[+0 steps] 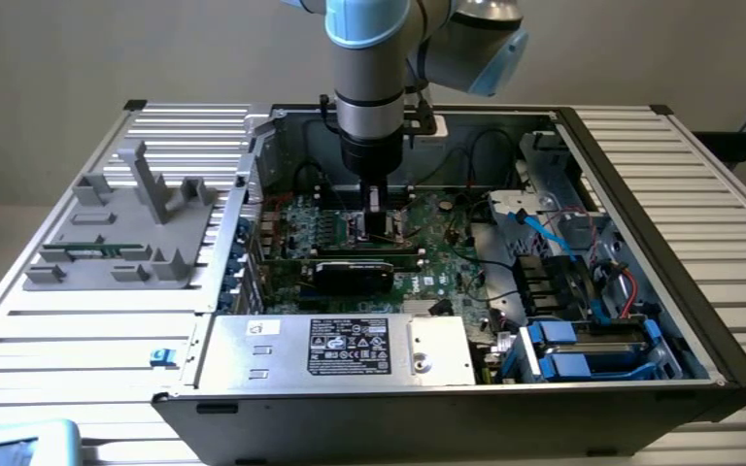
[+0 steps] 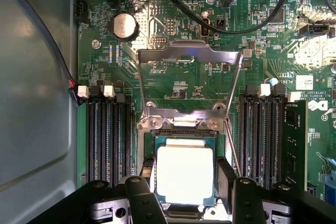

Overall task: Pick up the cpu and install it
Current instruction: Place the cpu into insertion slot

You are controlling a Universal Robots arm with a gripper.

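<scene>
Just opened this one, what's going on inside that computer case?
A single robot arm reaches down into the open computer case, with its end effector low over the motherboard. In the wrist view the cpu, shiny top up, lies at the socket right beneath the end effector, and the socket's metal retention frame is swung open. Whether the cpu is gripped or let go, I cannot tell.

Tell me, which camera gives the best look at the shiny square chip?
The wrist view: it looks straight down on the cpu, its bright silver top clear, at the socket. In the exterior view the gripper stands over that spot and covers the chip.
</scene>
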